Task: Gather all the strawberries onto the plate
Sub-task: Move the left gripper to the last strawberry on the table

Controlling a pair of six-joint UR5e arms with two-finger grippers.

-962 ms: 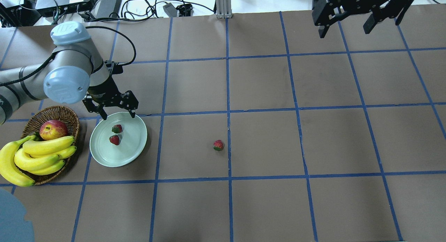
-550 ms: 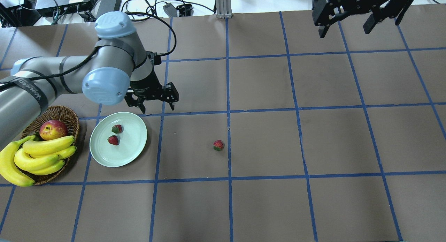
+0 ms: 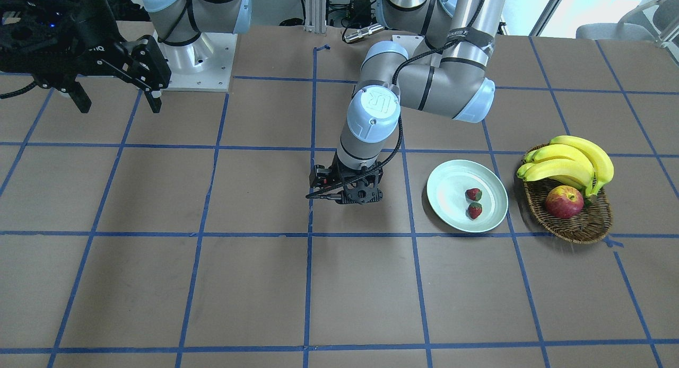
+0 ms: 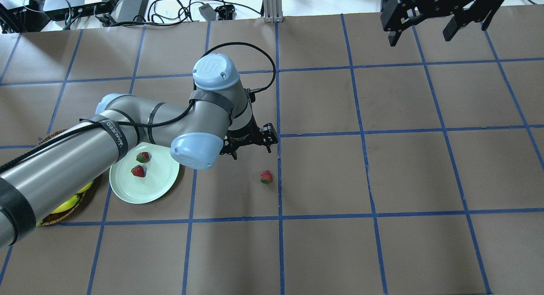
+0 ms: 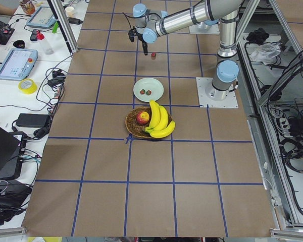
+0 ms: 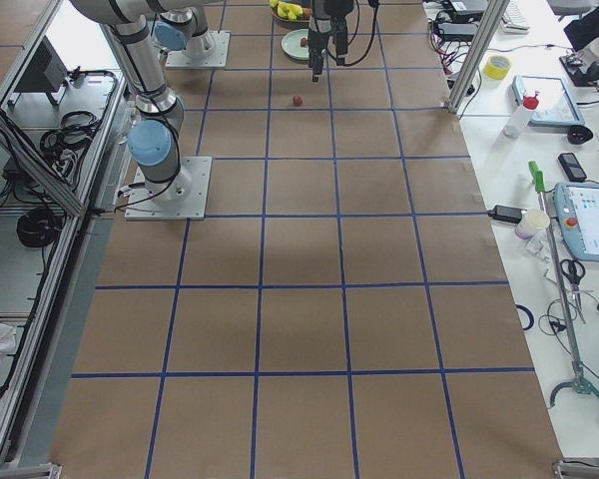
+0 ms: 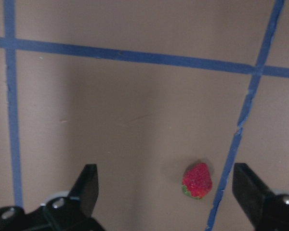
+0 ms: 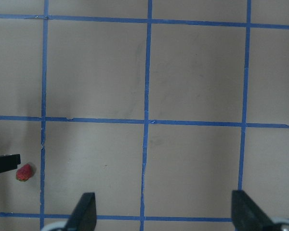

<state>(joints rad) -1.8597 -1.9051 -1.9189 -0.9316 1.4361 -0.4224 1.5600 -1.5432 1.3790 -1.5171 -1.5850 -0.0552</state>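
Note:
The mint-green plate (image 4: 157,184) lies at the table's left and holds two strawberries (image 4: 143,157) (image 4: 138,171); it also shows in the front view (image 3: 448,190). A third strawberry (image 4: 266,176) lies alone on the brown table near the centre. My left gripper (image 4: 251,151) is open and empty, hovering just behind and slightly left of that strawberry. In the left wrist view the strawberry (image 7: 197,180) lies between the open fingers, nearer the right one. In the front view the left gripper (image 3: 345,198) hides it. My right gripper (image 4: 420,35) is open and empty, high at the far right.
A wicker basket (image 3: 581,227) with an apple (image 3: 564,202) and bananas (image 3: 570,161) stands beside the plate, on the side away from the lone strawberry. My left arm covers most of it in the overhead view. Cables and electronics lie beyond the table's far edge.
My left arm swung right, from over the plate's far rim to just behind the lone strawberry, gripper open throughout. The strawberries and my right gripper have not moved.

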